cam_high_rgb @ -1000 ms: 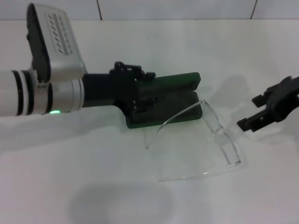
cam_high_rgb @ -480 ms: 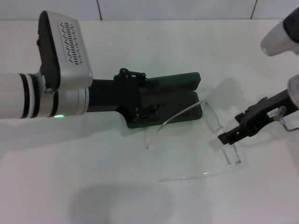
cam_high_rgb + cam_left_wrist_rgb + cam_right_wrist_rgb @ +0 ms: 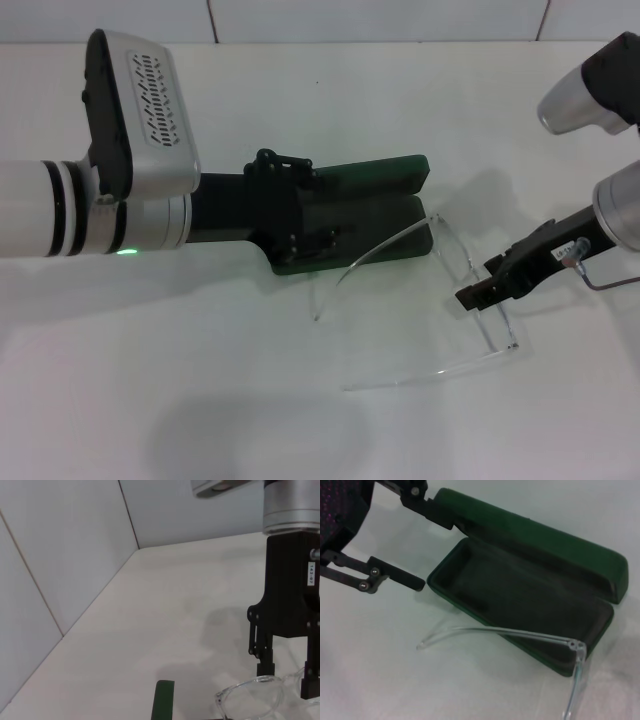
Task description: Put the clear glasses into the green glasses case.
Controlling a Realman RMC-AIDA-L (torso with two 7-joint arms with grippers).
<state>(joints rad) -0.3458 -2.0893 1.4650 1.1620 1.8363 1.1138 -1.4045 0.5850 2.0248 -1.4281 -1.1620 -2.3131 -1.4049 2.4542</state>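
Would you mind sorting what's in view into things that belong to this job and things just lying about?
Belonging to the job:
- clear glasses, arms unfolded, on the table beside the case
- green glasses case, lying open
- right gripper, at the glasses' front
- left gripper, at the case's end

Just lying about:
- nothing besides the white table

I see the green glasses case (image 3: pixel 375 215) lying open mid-desk (image 3: pixel 200 400), my left pincer (image 3: pixel 300 215) at its left end. The clear glasses (image 3: pixel 440 300) sit just before it to the right, my right pincer (image 3: pixel 490 290) at their front.
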